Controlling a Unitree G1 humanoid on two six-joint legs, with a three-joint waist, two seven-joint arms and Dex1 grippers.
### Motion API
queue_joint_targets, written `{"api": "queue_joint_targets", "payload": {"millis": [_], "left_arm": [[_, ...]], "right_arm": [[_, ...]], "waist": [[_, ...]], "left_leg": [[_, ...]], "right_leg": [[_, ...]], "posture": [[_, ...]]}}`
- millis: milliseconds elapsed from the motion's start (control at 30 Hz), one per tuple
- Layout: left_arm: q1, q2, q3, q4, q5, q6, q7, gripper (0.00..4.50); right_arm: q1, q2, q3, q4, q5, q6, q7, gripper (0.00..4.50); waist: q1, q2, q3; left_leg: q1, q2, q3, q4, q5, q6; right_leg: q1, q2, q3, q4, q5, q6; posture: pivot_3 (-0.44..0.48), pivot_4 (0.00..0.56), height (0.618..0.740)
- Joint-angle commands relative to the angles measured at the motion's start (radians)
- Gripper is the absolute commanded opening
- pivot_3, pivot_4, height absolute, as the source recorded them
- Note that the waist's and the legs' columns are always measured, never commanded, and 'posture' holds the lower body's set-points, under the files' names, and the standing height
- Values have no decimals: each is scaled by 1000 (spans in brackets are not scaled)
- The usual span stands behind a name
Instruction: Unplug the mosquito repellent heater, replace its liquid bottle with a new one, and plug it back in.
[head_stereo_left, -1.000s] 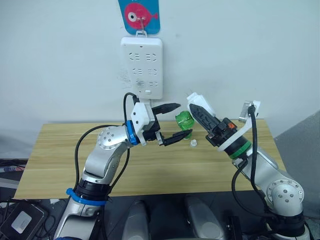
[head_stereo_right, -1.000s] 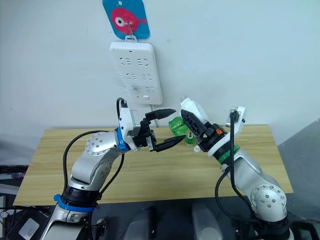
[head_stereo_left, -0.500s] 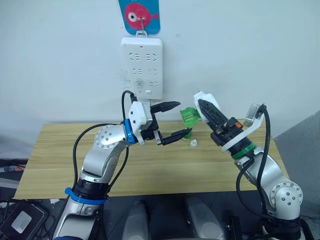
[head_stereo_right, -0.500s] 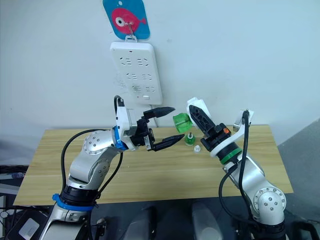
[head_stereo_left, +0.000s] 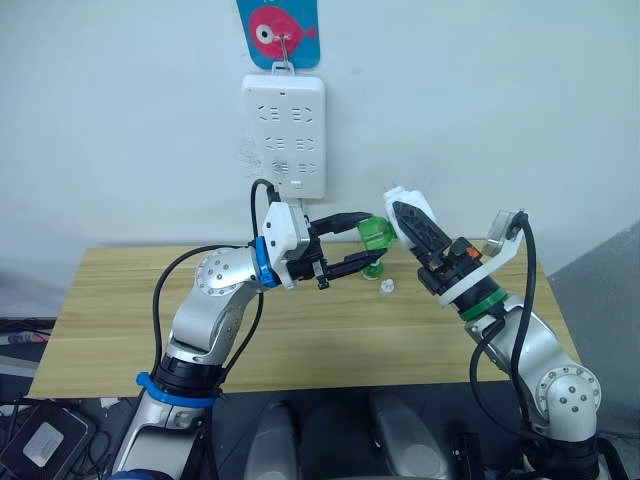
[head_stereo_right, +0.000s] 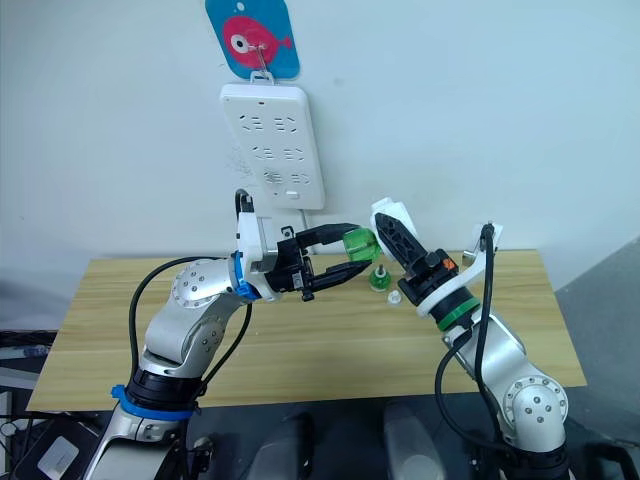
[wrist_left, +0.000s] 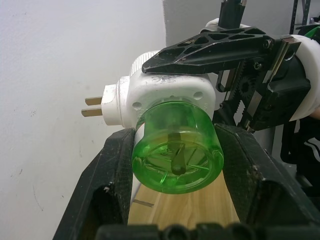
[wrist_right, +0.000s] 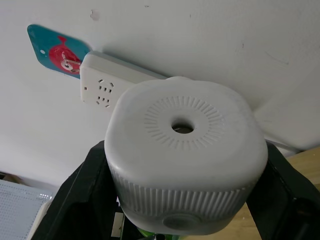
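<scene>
Left claw (head_stereo_left: 352, 240) is spread around the translucent green plastic bottle (wrist_left: 176, 152). That bottle is fitted in the small white rounded plastic heater (wrist_right: 182, 155), pinched in the right claw (head_stereo_left: 408, 222) above the wooden desk (head_stereo_left: 120, 330). Both are likely light, rigid and smooth: grip the bottle's sides. Wall close behind; open room forward.

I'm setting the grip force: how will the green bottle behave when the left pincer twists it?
The bottle looks like smooth, glossy plastic, so it may slip between the left pincer fingers. Its round body could spin rather than unscrew. It is probably light and stiff, yet thin-walled, so a hard squeeze might crack it.
</scene>
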Motion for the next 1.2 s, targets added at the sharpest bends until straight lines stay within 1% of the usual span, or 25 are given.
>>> {"api": "queue_joint_targets", "payload": {"millis": [33, 67, 133, 200, 233, 333, 400, 500, 600, 700, 833, 1033, 1200], "left_arm": [[-8, 5, 18, -21, -8, -8, 8, 2250], [-11, 6, 22, -18, -8, -11, 8, 2250], [-16, 10, 27, -17, -11, -9, 3, 2250], [-15, 22, 31, -19, -16, -8, -11, 2250], [-13, 30, 32, -20, -20, -8, -23, 2250], [-5, 57, 28, -23, -29, -14, -64, 2250], [-3, 73, 24, -18, -34, -24, -99, 2250], [-2, 94, 13, -12, -36, -48, -163, 2250], [-2, 109, 6, -7, -35, -72, -219, 2250], [-1, 116, 0, -2, -32, -93, -257, 2250], [5, 112, -8, -7, -25, -118, -279, 2250], [9, 110, -15, -12, -24, -139, -292, 2250], [19, 113, -30, -26, -25, -157, -312, 2250]], "right_arm": [[1, -17, 1, -73, 51, 3, 30, 3042], [4, -28, 1, -76, 58, 8, 33, 3042], [17, -58, -16, -77, 72, 16, 48, 3772], [37, -120, -66, -62, 110, 34, 82, 4360], [46, -162, -95, -46, 129, 48, 104, 4500], [50, -311, -182, 40, 215, 124, 203, 4500], [32, -423, -215, 123, 290, 219, 298, 4500], [-16, -545, -208, 231, 330, 358, 436, 4500], [-89, -632, -172, 321, 322, 476, 547, 4500], [-148, -673, -140, 384, 327, 557, 616, 4500], [-206, -715, -81, 418, 315, 660, 680, 4500], [-238, -724, -47, 434, 329, 701, 705, 4500], [-247, -693, -33, 432, 331, 710, 729, 4500]], "waist": [[0, 0, 0], [0, 0, 0], [0, 0, 0], [0, 0, 0], [0, 0, 0], [2, 0, 0], [1, 0, 0], [1, 0, 0], [0, 0, 0], [2, 0, 0], [3, 0, 0], [5, 0, 0], [8, 0, 0]], "left_leg": [[0, 0, 0, 0, 0, 0], [0, 0, 0, 0, 0, 0], [0, 0, 0, 0, 0, 0], [0, 0, 0, 0, 0, 0], [0, 0, 0, 0, 0, 0], [0, -1, 0, 1, 0, 0], [0, -1, 1, 1, 0, 0], [1, -1, 1, 0, 0, 0], [1, -1, 1, 0, 0, 1], [2, -1, 1, 0, 0, 1], [1, -1, 1, 0, 0, 1], [1, -1, 1, 1, 0, 1], [1, -1, 1, 1, 0, 1]], "right_leg": [[0, 0, 0, 0, 0, 0], [0, 0, 0, 0, 0, 0], [0, 0, 0, 0, 0, 0], [0, 0, 0, 0, 0, 0], [0, 0, 0, 0, 0, 0], [1, 0, 0, 0, 0, 0], [1, 0, 1, 0, 0, 0], [1, 0, 1, 0, 0, 0], [1, 0, 1, 0, 0, 0], [1, 0, 1, 0, 0, 0], [1, 0, 1, -1, 0, 0], [1, 0, 1, -1, 0, 0], [1, 0, 1, -1, 0, 0]], "posture": [[-202, 211, 729], [-202, 211, 729], [-199, 213, 729], [-199, 213, 729], [-199, 213, 729], [-201, 219, 729], [-203, 221, 729], [-199, 222, 729], [-183, 224, 729], [-183, 224, 729], [-183, 224, 729], [-183, 224, 729], [-170, 234, 729]]}}
